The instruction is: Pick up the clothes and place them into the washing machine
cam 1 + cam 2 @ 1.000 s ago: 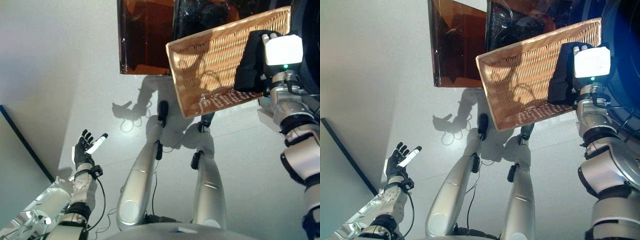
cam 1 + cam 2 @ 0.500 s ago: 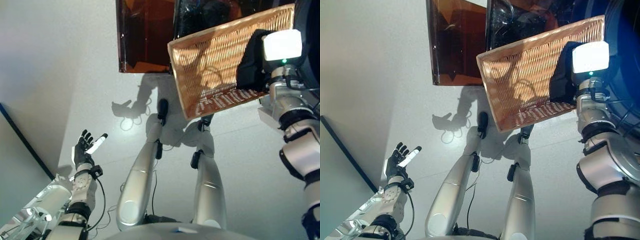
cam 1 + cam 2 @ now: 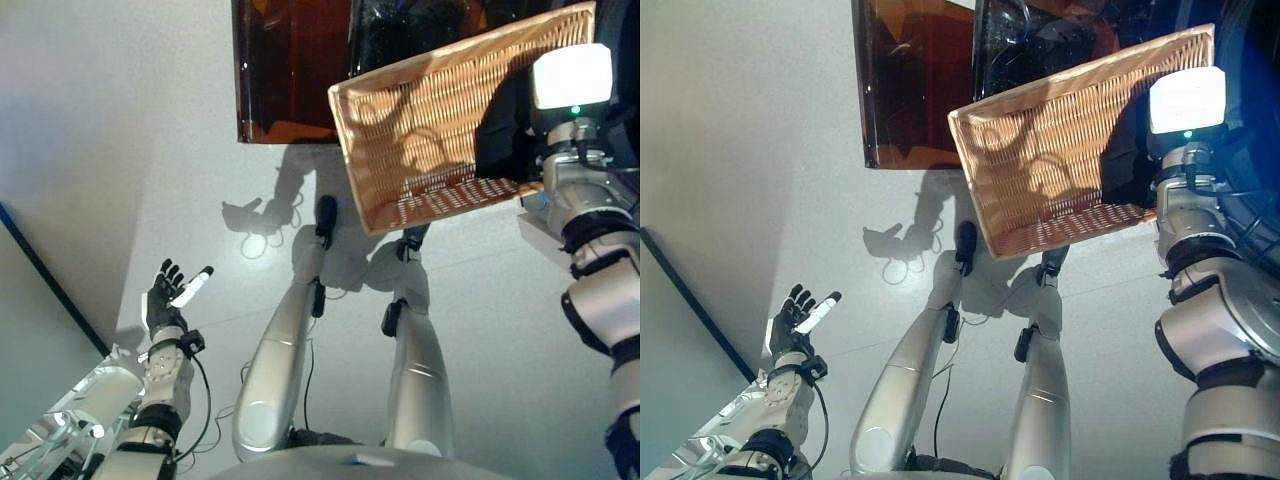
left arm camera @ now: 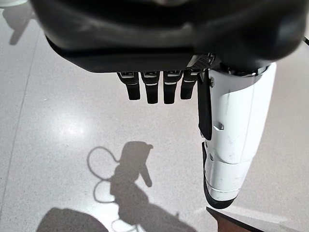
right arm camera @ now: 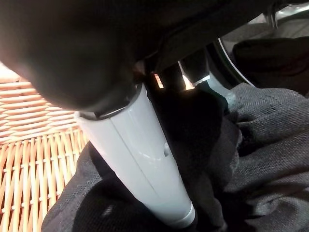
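We see right hand [image 5: 140, 159] fingers clamped on dark cloth [image 5: 270, 159] beside wicker basket [image 3: 430, 130]; left hand [image 3: 168, 305] fingers apart

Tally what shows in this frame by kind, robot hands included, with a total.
Wicker baskets: 1, the wicker basket, tilted up.
Dark clothes: 1, the dark cloth at the basket's edge, in the right hand's grip.
Washing machines: 1, the washing machine at the right edge.
Robot hands: 2, the left hand open and empty over the floor, the right hand on the cloth.
Total: 5.
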Available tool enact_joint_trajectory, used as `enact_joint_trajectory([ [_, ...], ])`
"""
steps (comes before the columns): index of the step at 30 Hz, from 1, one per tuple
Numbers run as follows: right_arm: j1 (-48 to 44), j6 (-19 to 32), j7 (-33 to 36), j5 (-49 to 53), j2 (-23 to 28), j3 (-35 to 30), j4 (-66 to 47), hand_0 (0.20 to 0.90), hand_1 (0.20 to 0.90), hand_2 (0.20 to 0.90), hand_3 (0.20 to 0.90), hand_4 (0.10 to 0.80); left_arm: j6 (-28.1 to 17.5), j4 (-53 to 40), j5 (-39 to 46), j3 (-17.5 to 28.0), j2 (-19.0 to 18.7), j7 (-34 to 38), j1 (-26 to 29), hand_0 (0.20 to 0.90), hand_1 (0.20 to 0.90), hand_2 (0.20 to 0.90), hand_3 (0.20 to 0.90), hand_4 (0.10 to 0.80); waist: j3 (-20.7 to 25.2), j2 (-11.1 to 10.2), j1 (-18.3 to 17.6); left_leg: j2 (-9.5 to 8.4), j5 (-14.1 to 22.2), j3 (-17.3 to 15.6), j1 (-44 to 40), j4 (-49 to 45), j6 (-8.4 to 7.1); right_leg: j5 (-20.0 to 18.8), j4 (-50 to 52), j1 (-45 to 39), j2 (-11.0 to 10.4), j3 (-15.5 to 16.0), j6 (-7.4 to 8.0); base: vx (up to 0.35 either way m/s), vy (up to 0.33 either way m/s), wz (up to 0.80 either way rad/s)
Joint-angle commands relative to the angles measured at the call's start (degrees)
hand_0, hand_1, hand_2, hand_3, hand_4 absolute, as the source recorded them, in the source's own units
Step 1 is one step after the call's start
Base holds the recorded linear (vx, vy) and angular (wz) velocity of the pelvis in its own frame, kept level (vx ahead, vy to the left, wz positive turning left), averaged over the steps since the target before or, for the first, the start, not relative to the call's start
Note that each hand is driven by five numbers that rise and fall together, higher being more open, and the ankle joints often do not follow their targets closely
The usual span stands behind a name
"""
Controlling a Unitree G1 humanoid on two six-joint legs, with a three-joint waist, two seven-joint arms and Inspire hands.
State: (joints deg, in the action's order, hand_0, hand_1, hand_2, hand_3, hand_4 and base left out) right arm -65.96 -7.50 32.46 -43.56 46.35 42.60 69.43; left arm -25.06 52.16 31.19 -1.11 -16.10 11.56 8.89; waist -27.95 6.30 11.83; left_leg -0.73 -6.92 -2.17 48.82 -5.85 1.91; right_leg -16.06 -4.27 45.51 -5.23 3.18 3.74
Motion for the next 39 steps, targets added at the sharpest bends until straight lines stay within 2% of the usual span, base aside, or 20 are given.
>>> enact_joint_trajectory([
  [1,-5.02,0.77,4.57,2.98,1.93,0.34,-4.32,0.200,0.200,0.200,0.200,0.300,-2.31,-0.08,0.27,0.98,-3.54,3.23,-4.14,0.900,0.900,0.900,0.900,0.800,0.28,4.88,1.57,-0.70,-4.72,1.01,-5.19,10.85,-6.25,4.80,3.55,-2.16,2.72,-0.23,1.42,0.000,0.000,0.00],
  [5,-2.98,2.92,5.50,7.89,1.31,-4.28,-8.52,0.200,0.200,0.200,0.200,0.300,-2.28,-0.05,0.46,1.12,-3.25,3.21,-4.27,0.900,0.900,0.900,0.900,0.800,0.69,4.72,1.17,-0.60,-4.27,0.57,-6.27,10.85,-6.19,5.22,4.02,-2.98,2.90,-0.50,1.34,0.023,0.002,-0.04],
  [7,1.13,7.09,6.05,16.26,-0.07,-11.38,-15.59,0.200,0.200,0.200,0.200,0.300,-2.05,0.49,0.64,1.60,-2.76,3.47,-4.18,0.900,0.900,0.900,0.900,0.800,1.45,4.38,0.57,-0.50,-3.95,0.21,-7.52,10.85,-6.12,5.56,4.23,-4.30,3.08,-0.69,1.24,0.065,0.003,-0.06],
  [11,8.18,15.03,6.19,34.07,-4.65,-23.14,-22.44,0.200,0.200,0.200,0.200,0.300,-0.87,2.60,0.60,2.47,-2.29,3.51,-4.23,0.900,0.900,0.900,0.900,0.800,3.46,3.75,-0.25,-0.45,-3.19,-0.23,-9.76,10.85,-5.93,6.21,4.26,-6.78,3.30,-0.80,1.14,0.069,-0.006,-0.09],
  [16,17.97,22.74,1.33,50.36,-9.66,-31.78,-28.98,0.200,0.200,0.200,0.200,0.300,1.22,4.96,-0.15,4.65,-2.72,2.72,-4.70,0.900,0.900,0.900,0.900,0.800,6.18,2.38,-1.26,-0.46,-2.19,-0.65,-12.93,10.85,-5.83,6.93,3.62,-10.88,3.42,-0.73,1.05,0.079,-0.039,0.03],
  [24,28.18,28.73,-6.72,66.08,-15.97,-37.93,-35.37,0.200,0.200,0.200,0.200,0.300,3.78,7.29,-2.07,6.32,-2.94,1.13,-5.53,0.900,0.900,0.900,0.900,0.800,9.84,1.62,-1.20,-1.01,-1.62,-0.73,-16.66,10.85,-5.57,7.65,2.81,-15.43,3.48,-0.84,1.05,0.063,-0.036,-0.02],
  [32,30.49,32.50,-8.97,76.65,-19.10,-42.47,-36.28,0.200,0.200,0.200,0.200,0.300,3.94,8.48,-2.34,5.69,-2.36,0.76,-5.51,0.900,0.900,0.900,0.900,0.800,11.36,2.79,-0.75,-1.32,-1.35,-0.73,-17.80,10.85,-5.36,8.21,2.37,-16.44,3.43,-1.10,1.02,0.007,-0.013,-0.01],
  [39,28.66,34.98,-11.65,88.44,-20.79,-44.70,-33.79,0.200,0.200,0.200,0.200,0.300,4.15,8.54,-1.63,4.27,-1.84,0.45,-5.85,0.900,0.900,0.900,0.900,0.800,11.56,3.68,-0.26,-1.23,-1.40,-1.16,-17.30,10.85,-5.25,8.18,2.26,-15.79,3.69,-1.48,0.89,-0.009,-0.007,-0.03],
])
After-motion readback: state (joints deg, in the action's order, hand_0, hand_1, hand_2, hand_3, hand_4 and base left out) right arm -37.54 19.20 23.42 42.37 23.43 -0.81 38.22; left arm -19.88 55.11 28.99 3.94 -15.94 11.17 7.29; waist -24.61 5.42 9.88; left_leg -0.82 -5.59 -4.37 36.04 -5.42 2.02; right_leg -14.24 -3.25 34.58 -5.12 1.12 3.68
